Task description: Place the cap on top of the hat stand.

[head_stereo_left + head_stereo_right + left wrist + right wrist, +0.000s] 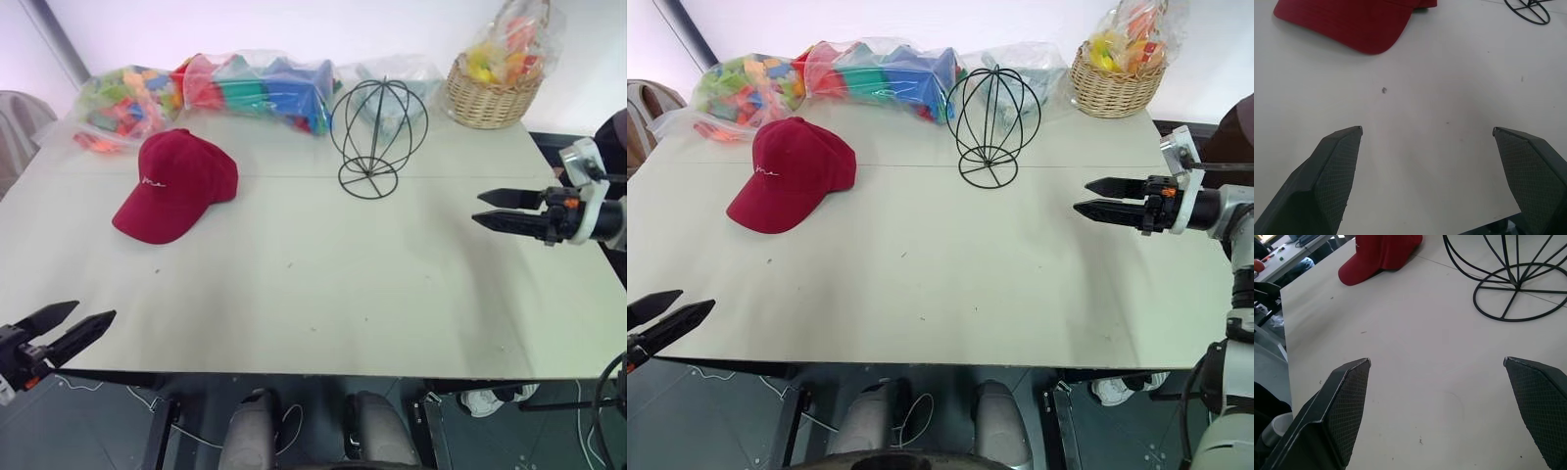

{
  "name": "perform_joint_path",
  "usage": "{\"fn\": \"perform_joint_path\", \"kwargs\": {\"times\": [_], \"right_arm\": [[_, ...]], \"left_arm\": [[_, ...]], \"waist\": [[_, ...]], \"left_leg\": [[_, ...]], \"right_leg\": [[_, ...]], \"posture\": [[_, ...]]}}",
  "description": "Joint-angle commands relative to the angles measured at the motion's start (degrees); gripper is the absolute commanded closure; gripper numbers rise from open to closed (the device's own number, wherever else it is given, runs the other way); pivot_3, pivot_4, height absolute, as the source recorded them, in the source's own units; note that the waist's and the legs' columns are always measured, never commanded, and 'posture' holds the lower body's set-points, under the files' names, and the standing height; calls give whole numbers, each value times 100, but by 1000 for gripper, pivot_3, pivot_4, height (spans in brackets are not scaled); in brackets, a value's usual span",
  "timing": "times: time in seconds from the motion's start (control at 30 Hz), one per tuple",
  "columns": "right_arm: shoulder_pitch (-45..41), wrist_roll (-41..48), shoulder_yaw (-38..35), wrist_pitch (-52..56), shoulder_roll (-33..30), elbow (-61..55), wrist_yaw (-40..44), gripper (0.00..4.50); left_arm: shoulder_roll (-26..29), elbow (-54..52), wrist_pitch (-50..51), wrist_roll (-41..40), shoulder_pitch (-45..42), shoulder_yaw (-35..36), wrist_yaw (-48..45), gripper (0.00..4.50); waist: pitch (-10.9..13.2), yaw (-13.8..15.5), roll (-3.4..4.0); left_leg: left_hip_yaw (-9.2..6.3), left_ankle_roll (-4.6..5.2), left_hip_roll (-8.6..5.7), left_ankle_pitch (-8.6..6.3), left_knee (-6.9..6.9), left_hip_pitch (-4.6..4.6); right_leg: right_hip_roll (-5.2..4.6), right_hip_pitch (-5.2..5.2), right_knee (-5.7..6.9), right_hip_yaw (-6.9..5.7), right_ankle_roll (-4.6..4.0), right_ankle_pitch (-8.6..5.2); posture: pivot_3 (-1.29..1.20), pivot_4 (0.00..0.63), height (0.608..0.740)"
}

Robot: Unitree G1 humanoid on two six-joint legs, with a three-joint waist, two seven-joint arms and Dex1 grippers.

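the cap (176,183) was dark red fabric with a curved brim and small white script on its front, lying crown up on the table (313,294) toward its far left, brim pointing to the near edge. the stand (377,137), a black wire globe on a short stem and ring base, stood bare to the cap's right, well apart from it. the left gripper (73,324) hung at the table's near left edge, jaws spread wide, holding nothing. the right gripper (497,210) hovered over the table's right side, pointing left, jaws wide and empty, touching nothing.
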Motion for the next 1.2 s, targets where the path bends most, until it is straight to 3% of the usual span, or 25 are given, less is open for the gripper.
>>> {"fn": "perform_joint_path", "kwargs": {"times": [0.03,0.3,0.47,0.7,0.83,0.97,1.2], "right_arm": [[-138,74,-88,-68,-28,-59,-34,0],[-134,82,-112,-98,16,-53,-98,0],[-198,78,-109,-160,87,-13,-172,0],[-369,121,-188,-198,166,70,-310,0],[-401,122,-186,-224,187,99,-343,0],[-384,155,-194,-204,231,50,-384,0],[120,1015,-442,878,159,-1147,-267,0]], "left_arm": [[130,72,-84,13,-35,176,-86,38],[464,531,-236,262,-190,123,-424,38],[854,1555,-882,922,-583,-40,-736,38],[1686,4034,-5177,4129,-1363,-1482,-13,38],[2159,5226,-7657,5578,-1937,-2308,1005,38],[2574,6323,-9587,7656,-2612,-3307,3376,38],[2997,7404,-9936,10135,-3792,-5166,6815,38]], "waist": [[0,1,0],[0,-6,0],[0,-3,0],[-2,1,3],[-2,24,2],[-2,28,3],[-2,25,2]], "left_leg": [[0,0,0,0,0,0],[0,0,0,0,-1,0],[1,0,0,0,-1,1],[7,-1,0,0,-5,0],[14,-2,0,0,-9,-4],[18,-2,0,-1,-11,-5],[23,0,1,0,-15,-6]], "right_leg": [[0,0,0,0,0,0],[0,-1,1,0,1,0],[1,-2,1,-1,1,1],[0,-5,1,-1,3,2],[-5,-12,-1,0,3,3],[-10,-13,0,1,4,5],[-8,-24,22,3,14,10]], "posture": [[0,150,740],[0,150,740],[0,150,740],[0,150,740],[0,150,740],[0,150,740],[0,150,740]]}}
